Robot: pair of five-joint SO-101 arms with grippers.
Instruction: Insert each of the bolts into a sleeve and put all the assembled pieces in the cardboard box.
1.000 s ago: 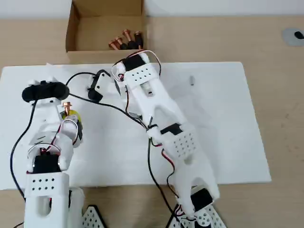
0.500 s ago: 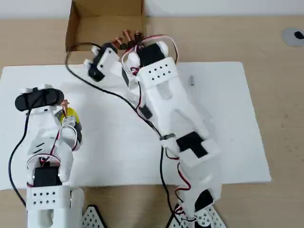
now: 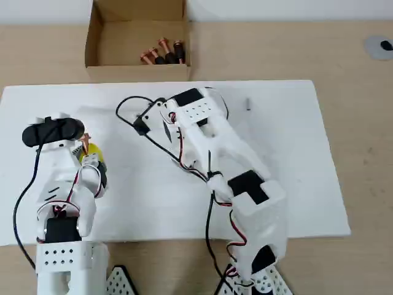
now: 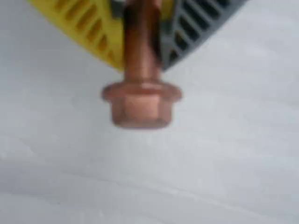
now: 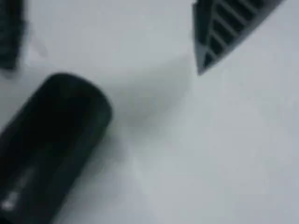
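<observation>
So the left gripper is clenched on a copper bolt. It's got it by the shank, and the flanged hex head sticks out past the yellow and grey fingers, hanging just over the white mat. In the high view that arm sits at the left side of the mat with the bolt pinched at its tip, well apart from the cardboard box.

The right gripper is over the mat's middle-left, between the box and the left arm. Looks released to me: its wrist view has one ribbed grey finger with nothing pressed against it. A black sleeve lies on its side on the mat near that finger, not touching it.

The box sits on the bare wooden bench, just beside the mat's far edge. A handful of assembled pieces, copper and black, are bunched in one corner of it, against the wall nearest the mat.
</observation>
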